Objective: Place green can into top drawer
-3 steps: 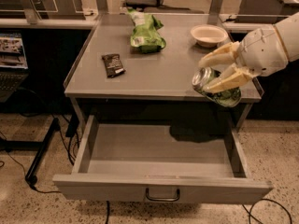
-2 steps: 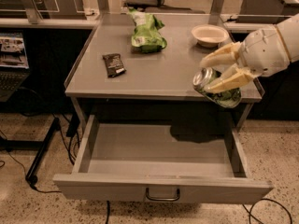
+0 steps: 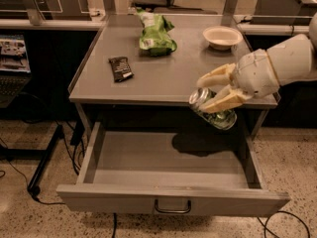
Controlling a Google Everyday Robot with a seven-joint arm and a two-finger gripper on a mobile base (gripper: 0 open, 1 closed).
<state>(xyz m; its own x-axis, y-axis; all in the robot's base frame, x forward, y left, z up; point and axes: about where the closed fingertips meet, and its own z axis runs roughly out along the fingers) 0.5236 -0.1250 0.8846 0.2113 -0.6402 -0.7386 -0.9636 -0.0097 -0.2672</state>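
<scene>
Now my tool [image 3: 207, 95] is clamped on the tilted green can [image 3: 221, 118], above the right side of the open top drawer [image 3: 148, 160].
Camera view: the can hangs just beside the near edge of the desk [image 3: 163, 76]; I judge a knock there could loosen it, or it rolls on release.

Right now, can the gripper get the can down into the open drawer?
Probably yes. The gripper, shut on the can, hangs over the back of the drawer, which is pulled out, with nothing in between.
</scene>
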